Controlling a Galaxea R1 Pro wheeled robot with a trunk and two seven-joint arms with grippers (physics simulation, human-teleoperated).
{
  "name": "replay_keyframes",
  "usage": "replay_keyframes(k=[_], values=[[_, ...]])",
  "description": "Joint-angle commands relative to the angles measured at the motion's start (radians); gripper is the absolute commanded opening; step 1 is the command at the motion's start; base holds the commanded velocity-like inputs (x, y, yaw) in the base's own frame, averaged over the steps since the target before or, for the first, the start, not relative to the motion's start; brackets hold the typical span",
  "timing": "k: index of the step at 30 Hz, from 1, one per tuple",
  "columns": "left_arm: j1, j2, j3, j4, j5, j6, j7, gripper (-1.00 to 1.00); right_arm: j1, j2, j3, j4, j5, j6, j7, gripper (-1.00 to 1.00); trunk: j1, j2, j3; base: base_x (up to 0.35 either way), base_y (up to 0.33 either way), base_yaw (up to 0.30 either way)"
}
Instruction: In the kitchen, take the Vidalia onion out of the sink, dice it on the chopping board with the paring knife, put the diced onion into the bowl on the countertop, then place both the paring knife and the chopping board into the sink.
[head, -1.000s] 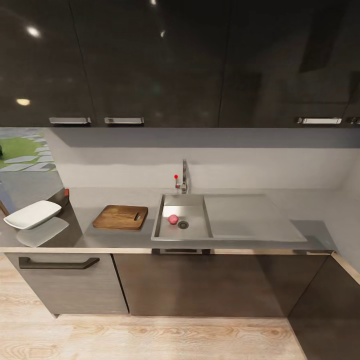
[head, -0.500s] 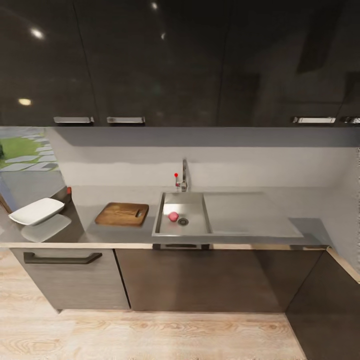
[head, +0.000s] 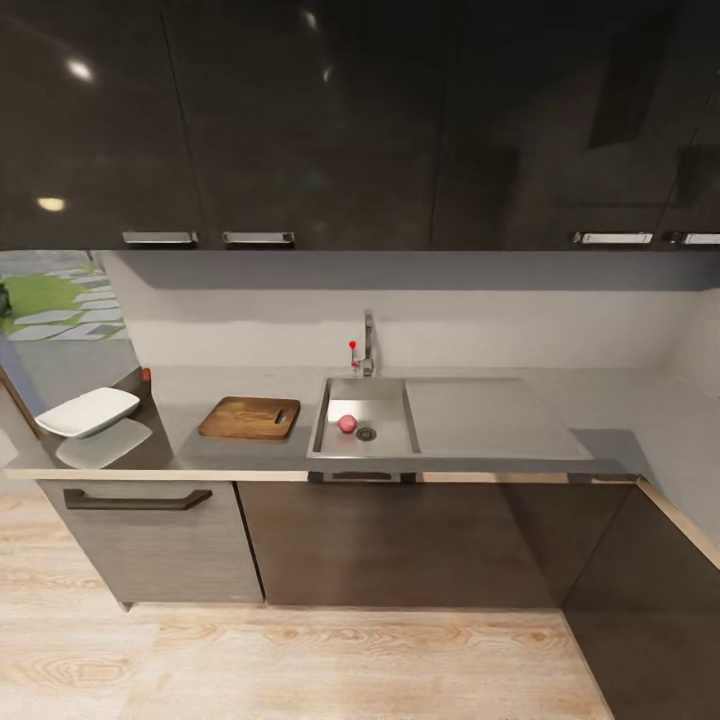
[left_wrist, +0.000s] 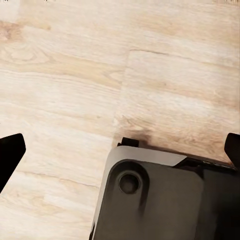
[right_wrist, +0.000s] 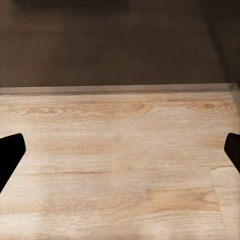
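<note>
1. Onion (head: 346, 423) (reddish) sits in the sink (head: 385, 390) beside the drain.
2. Chopping board (head: 249, 418) lies just left of the sink; bowl (head: 88, 412) further left on the countertop (head: 600, 415).
3. Left gripper (left_wrist: 120, 150) and right gripper (right_wrist: 120, 150) gape wide, empty, over wood floor (right_wrist: 120, 165).

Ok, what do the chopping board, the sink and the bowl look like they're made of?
The chopping board looks like wood: brown, with darker grain streaks and a matte face. The sink looks like brushed stainless steel: grey, with a soft sheen and a round drain. The bowl is white and glossy, probably ceramic or glazed, though plastic can't be ruled out.
</note>
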Motion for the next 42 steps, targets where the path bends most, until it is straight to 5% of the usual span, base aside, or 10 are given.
replay_keyframes(k=[1, 8, 11, 17, 21, 25, 30, 34, 37, 42], values=[[0.0, -0.001, -0.002, -0.008, 0.009, -0.002, 0.004, 1.0, -0.001, 0.0, -0.004, 0.001, 0.011, -0.002, -0.008, 1.0, 0.001, -0.002, -0.002, -0.002, 0.0, 0.0], [0.0, -0.003, -0.003, -0.176, 0.009, 0.004, 0.009, 1.0, -0.001, 0.0, -0.004, 0.0, 0.011, -0.002, -0.008, 1.0, 0.001, -0.002, -0.002, 0.0, 0.0, 0.0], [0.0, -0.003, -0.003, -0.325, 0.008, 0.048, 0.01, 1.0, -0.001, 0.0, -0.004, 0.0, 0.011, -0.002, -0.008, 1.0, 0.001, -0.002, -0.002, 0.0, 0.0, 0.0], [0.0, -0.004, -0.052, -0.758, 0.004, 0.499, 0.009, 1.0, -0.001, 0.0, -0.004, 0.001, 0.011, -0.002, -0.008, 1.0, 0.001, -0.002, -0.002, 0.0, 0.0, 0.0], [0.0, -0.005, -0.092, -0.947, 0.003, 0.661, 0.01, 1.0, -0.001, 0.0, -0.004, 0.0, 0.011, -0.002, -0.008, 1.0, 0.001, -0.002, -0.002, 0.0, 0.0, 0.0], [-0.002, -0.019, -0.113, -1.016, 0.003, 0.721, 0.01, 1.0, -0.001, 0.0, -0.004, 0.001, 0.011, -0.002, -0.008, 1.0, 0.001, -0.002, -0.002, 0.0, 0.0, 0.0], [-0.007, -0.083, -0.122, -1.036, -0.012, 0.739, 0.01, 1.0, -0.001, 0.0, -0.004, 0.001, 0.011, -0.002, -0.008, 1.0, 0.001, -0.002, -0.002, 0.0, 0.0, 0.0], [-0.03, -0.121, -0.135, -1.039, -0.08, 0.742, 0.011, 1.0, -0.001, 0.0, -0.004, 0.001, 0.011, -0.002, -0.008, 1.0, 0.001, -0.002, -0.002, 0.0, 0.0, 0.0], [-0.093, -0.137, -0.21, -1.041, -0.162, 0.746, 0.014, 1.0, -0.001, 0.0, -0.004, 0.001, 0.011, -0.002, -0.008, 1.0, 0.001, -0.002, -0.002, 0.0, 0.0, 0.0], [-0.205, -0.144, -0.23, -1.042, -0.177, 0.807, 0.014, 1.0, -0.001, 0.002, -0.004, 0.0, 0.01, -0.002, -0.005, 1.0, 0.001, -0.002, -0.002, 0.0, 0.0, 0.0]])
